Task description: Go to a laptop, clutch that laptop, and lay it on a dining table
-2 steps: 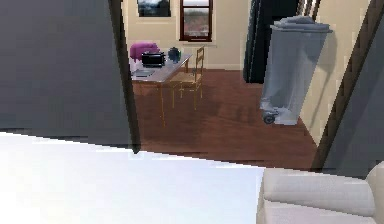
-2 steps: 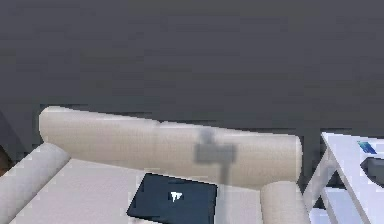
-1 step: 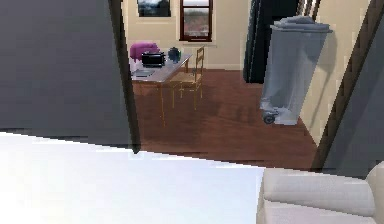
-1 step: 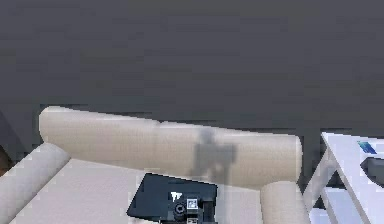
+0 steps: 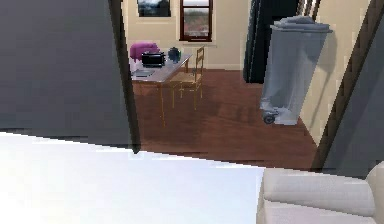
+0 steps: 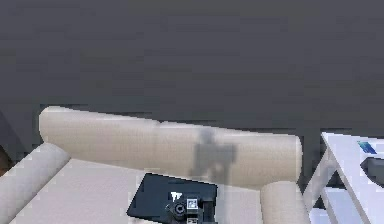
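**Task status.** We judged the approach step complete and the grasp step in hand. The laptop (image 6: 152, 198), a dark flat slab, lay on the seat of a cream sofa (image 6: 120, 140), about midway along it. The jaws showed at the laptop's near right part. We could not tell whether they were over it or touching it. We also could not tell the state of the jaws, or whether they held anything, because the laptop lay on the cushion at or behind them. Lifting, carrying and laying down were left to do.

**Surface.** The seat was a soft cushion with a low backrest on its far side and a dark grey wall (image 6: 200, 60) beyond. A white piece of furniture (image 6: 345, 170) stood just right of the sofa.

**Room.** Ahead, a doorway led to a far room with a reddish wood floor (image 5: 230, 125). The dining worktop (image 5: 172, 64) stood at its far left with a chair (image 5: 188, 82) beside it, and it carried dark and pink items. A grey wheeled bin (image 5: 295, 70) stood at the far right.
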Tool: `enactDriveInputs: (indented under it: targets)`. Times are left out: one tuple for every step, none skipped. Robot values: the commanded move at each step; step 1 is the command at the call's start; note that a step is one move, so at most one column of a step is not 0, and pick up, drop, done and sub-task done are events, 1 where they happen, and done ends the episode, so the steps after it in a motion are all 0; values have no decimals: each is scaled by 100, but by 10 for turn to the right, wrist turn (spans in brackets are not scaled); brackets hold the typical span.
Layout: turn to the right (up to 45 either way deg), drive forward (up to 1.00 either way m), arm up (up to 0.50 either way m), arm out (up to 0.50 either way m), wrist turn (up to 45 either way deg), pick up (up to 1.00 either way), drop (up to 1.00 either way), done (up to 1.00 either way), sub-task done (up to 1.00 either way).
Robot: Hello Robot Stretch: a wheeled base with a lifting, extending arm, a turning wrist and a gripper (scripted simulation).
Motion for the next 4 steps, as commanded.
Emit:
enactDriveInputs:
  targets:
    - [0,0,0,0,450,0,0,0,0]
    - [0,0,0,0,450,0,0,0,0]
    - [0,0,0,0,450,0,0,0,0]
    - [0,0,0,0,240,0,0,0,0]
